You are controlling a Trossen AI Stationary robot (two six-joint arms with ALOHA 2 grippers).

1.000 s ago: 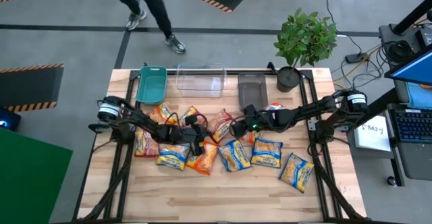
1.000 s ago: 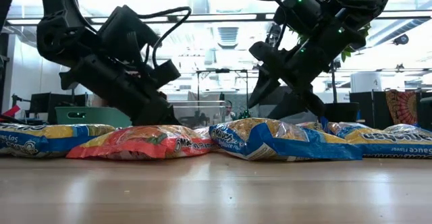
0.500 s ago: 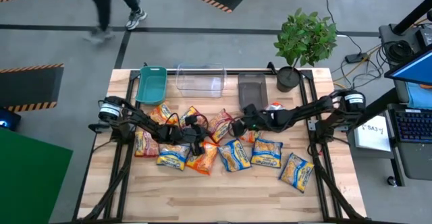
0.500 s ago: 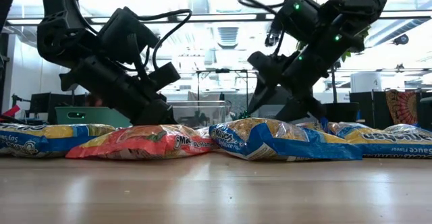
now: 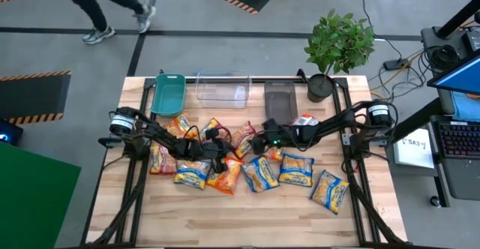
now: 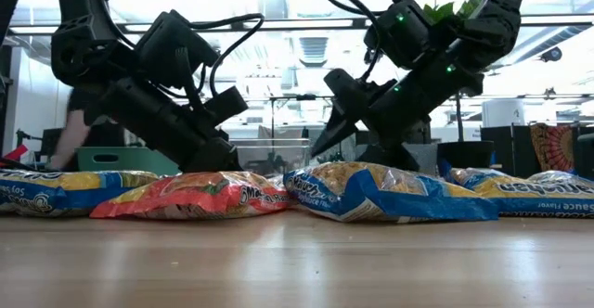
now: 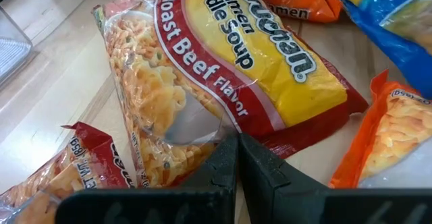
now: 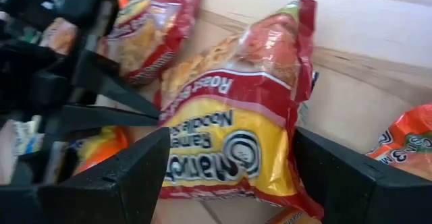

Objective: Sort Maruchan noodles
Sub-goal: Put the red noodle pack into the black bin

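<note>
Several Maruchan noodle packets lie flat in a heap on the wooden table. Among them is a red-and-yellow Roast Beef packet [image 5: 244, 136], also plain in the wrist views [image 7: 223, 62] [image 8: 236, 129]. My left gripper [image 7: 236, 143] is shut, and its tips meet at that packet's side edge. From the table's right, my right gripper [image 8: 229, 143] hangs open just above the same packet, one finger on either side of it, slanting down [image 6: 325, 143]. My left gripper's shut fingertips [image 8: 152, 113] touch the Roast Beef packet's side edge [image 7: 251, 143], coming from the table's left and slanting down. Whether film is caught between them, I cannot tell. The packet lies flat on the table.
A teal bin [image 5: 168, 93], a clear bin [image 5: 222, 89] and a grey bin [image 5: 279, 99] line the far edge, beside a potted plant [image 5: 330, 46]. Blue-and-yellow packets [image 5: 296, 169] and an orange one [image 5: 225, 175] lie nearer. A person [image 5: 105, 9] walks beyond the table.
My right gripper has sunk and gone toward the table's left, tipping nearer to level, until its open fingers stand over the Roast Beef packet. The person beyond the table has walked toward the left.
</note>
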